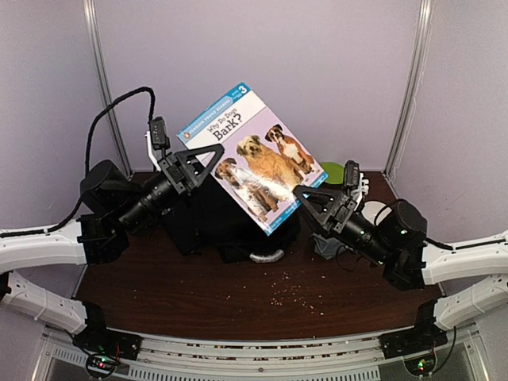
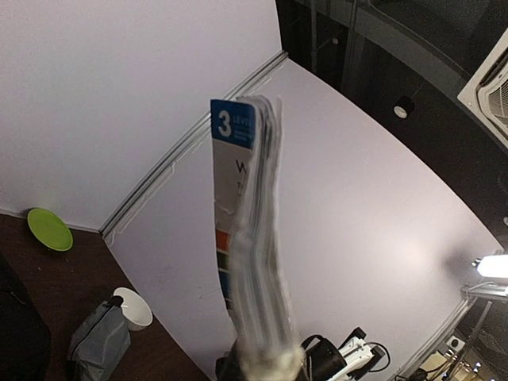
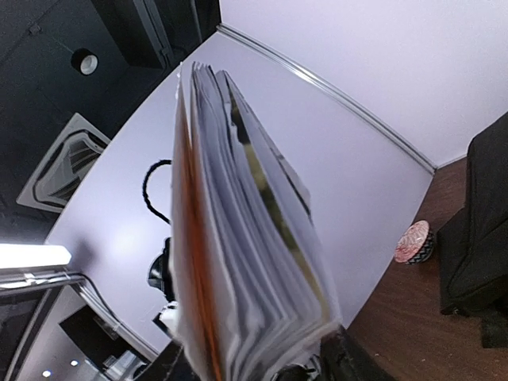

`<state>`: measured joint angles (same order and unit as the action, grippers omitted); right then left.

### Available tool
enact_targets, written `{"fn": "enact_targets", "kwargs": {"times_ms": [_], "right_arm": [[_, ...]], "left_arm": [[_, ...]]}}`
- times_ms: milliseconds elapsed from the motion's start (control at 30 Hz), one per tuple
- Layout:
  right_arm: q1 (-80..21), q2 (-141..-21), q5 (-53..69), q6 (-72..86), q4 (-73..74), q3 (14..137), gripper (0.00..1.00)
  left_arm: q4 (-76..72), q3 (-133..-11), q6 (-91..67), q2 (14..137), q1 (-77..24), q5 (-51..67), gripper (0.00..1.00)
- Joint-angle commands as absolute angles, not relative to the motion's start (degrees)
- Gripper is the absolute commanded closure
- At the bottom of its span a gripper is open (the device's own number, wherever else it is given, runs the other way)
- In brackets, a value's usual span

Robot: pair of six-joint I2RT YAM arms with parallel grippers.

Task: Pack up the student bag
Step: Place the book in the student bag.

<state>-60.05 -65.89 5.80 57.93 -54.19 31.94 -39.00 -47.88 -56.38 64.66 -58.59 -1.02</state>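
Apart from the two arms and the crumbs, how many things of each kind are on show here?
Books: 1, the dog book
Backpacks: 1, the black backpack
Pencil cases: 1, the grey-blue pencil case
Bowls: 2, a white bowl and a patterned bowl
Plates: 1, the green plate
Total: 6

Top cam looked down from high behind; wrist cams tilted up, v. close on book; all three caught bag.
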Motion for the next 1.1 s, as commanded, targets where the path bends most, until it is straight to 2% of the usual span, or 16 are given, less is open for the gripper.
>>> {"fn": "enact_targets", "kwargs": {"times_ms": [0,200,233,267,367,400,567,700,867,1067], "right_arm": [[-59.81,-66.14,8.88,57.52,-56.12,35.02,0.59],[-59.83,-63.08,8.83,56.76,-55.76,33.85,0.98],[-59.77,-61.85,8.23,56.2,-54.84,33.33,1.0],[-59.77,-60.26,7.45,55.38,-53.18,32.95,1.0],[-59.79,-54.66,4.8,51.67,-44.08,32.36,1.0],[-59.81,-52.6,3.58,49.92,-38.37,32.43,1.0],[-59.77,-40.74,-5.26,43.65,-12.49,32.39,1.0],[-59.77,-31.42,-13.37,44.93,0.2,27.52,1.0],[-59.82,-23.63,-16.78,49.65,4.13,20.15,1.0],[-59.74,-22.59,-16.4,50.73,4.35,18.59,1.0]], "left_arm": [[-46.46,-47.0,-59.28,66.21,-58.36,0.59,1.0],[-44.37,-47.09,-59.05,66.55,-57.82,0.57,1.0],[-43.19,-47.18,-58.91,66.56,-57.59,0.59,0.93],[-41.72,-47.32,-58.59,66.47,-57.31,0.72,0.75],[-33.33,-48.24,-55.79,65.52,-56.13,2.52,0.11],[-27.87,-48.89,-53.48,64.77,-55.88,2.11,0.03],[7.06,-54.77,-31.93,62.9,-55.61,-13.63,0.02],[29.79,-63.41,-15.65,70.41,-56.02,-18.22,0.02],[38.77,-69.43,-5.6,81.52,-60.62,-26.2,0.02],[38.55,-77.33,1.52,95.25,-60.96,-35.02,0.02]]}}
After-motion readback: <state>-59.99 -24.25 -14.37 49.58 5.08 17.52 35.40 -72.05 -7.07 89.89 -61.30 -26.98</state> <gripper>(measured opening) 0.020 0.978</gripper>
